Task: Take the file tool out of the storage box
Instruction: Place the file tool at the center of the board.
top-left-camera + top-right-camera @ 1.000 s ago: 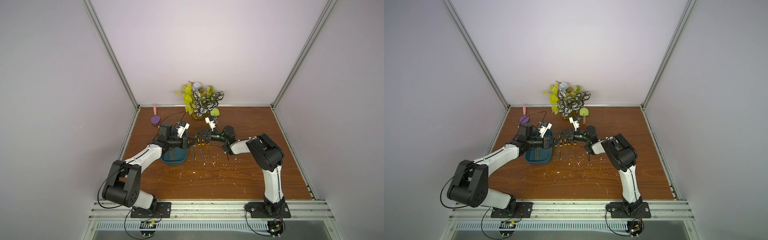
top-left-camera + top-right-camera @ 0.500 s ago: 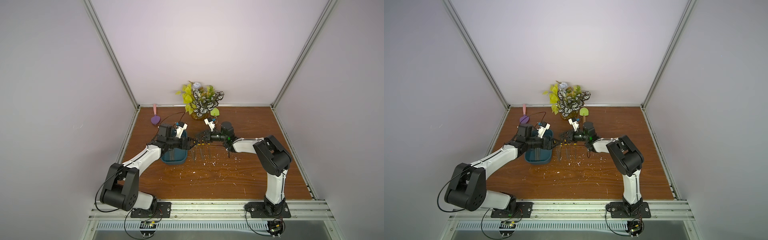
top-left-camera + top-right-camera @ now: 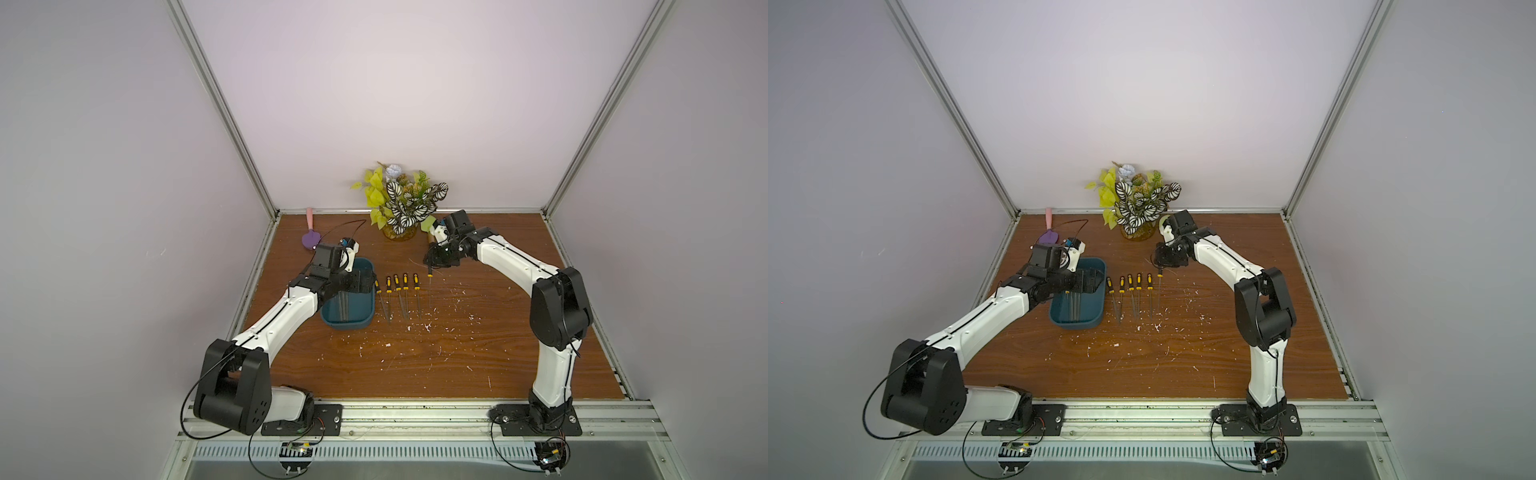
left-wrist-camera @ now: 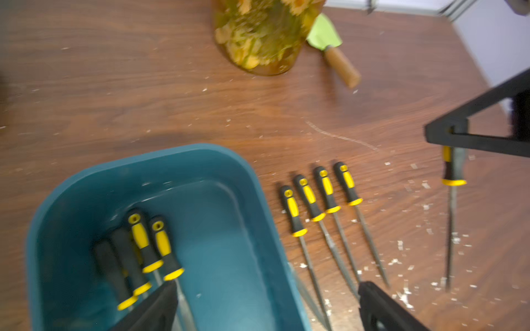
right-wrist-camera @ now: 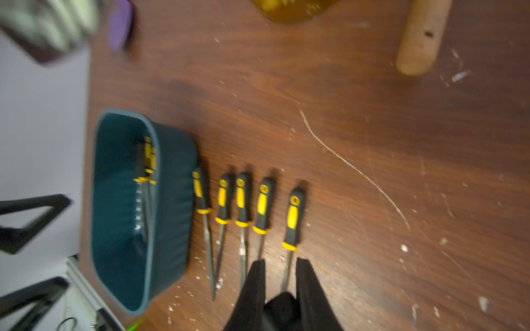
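Doing now: I am taking the file tools out of the storage box [image 3: 350,325], one at a time, I think.
Storage box: it sits on the tabletop [image 3: 457,353]. Four file tools [image 4: 143,252] lie inside it, with their handles bunched at one end.
Left fingers: my left gripper [image 3: 360,286] hangs right over the box. Its fingers are spread wide, so they can drop around a handle.
Row by the box: four files [image 4: 318,195] lie just beside the box on its right side. They lie side by side, so each one is easy to see.
Last file: one more file [image 5: 292,217] lies past that row, farther from the box.
Right fingers: my right gripper [image 5: 279,262] holds up another file, to the right of that last file. The fingers are close together with a thin gap. The blade hangs below them, and they pinch the handle.
Next, I guess: lower the left fingers into the box and close on one handle.
Watch out: the handles in the box touch, so I might grab two.
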